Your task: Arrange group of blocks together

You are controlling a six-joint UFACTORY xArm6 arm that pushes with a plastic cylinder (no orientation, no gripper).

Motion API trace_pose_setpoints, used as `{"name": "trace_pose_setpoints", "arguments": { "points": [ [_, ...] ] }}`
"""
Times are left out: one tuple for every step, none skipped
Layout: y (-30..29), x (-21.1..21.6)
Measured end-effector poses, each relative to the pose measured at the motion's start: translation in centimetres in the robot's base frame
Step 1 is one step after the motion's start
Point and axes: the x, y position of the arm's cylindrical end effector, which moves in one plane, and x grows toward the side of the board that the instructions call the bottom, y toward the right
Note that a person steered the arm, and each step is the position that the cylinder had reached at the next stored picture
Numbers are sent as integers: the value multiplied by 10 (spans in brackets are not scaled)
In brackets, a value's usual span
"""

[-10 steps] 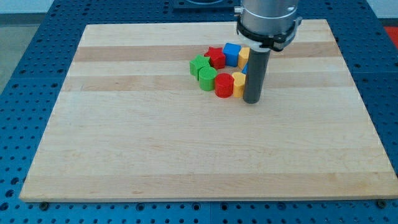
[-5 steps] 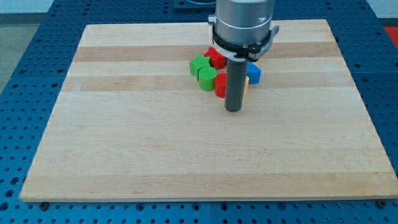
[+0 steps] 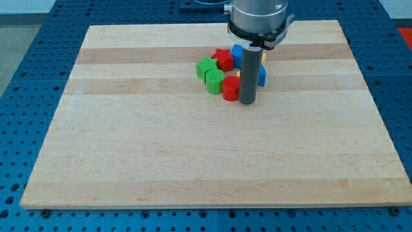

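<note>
With my tip down just right of the red cylinder, the cluster looks nearly packed (yellow mostly hidden); no gripper, nothing held. Next: nudge blue block leftward.

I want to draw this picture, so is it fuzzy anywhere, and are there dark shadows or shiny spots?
Camera view: sharp all over, evenly lit. The pale wooden board shows no glare, only faint shadows. My tip stands just right of the red cylinder block, the rod hiding part of the blue block.
</note>
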Motion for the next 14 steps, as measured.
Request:
{"name": "trace_pose_setpoints", "arguments": {
  "points": [
    [1,0],
    [12,0],
    [30,12],
    [10,42],
    [-29,60],
    [-61,60],
    [-68,58],
    [-59,46],
    [-50,37],
    [-48,27],
    [-48,16],
    [-45,7],
    [-44,0],
    [-44,-6]
  ]
}}
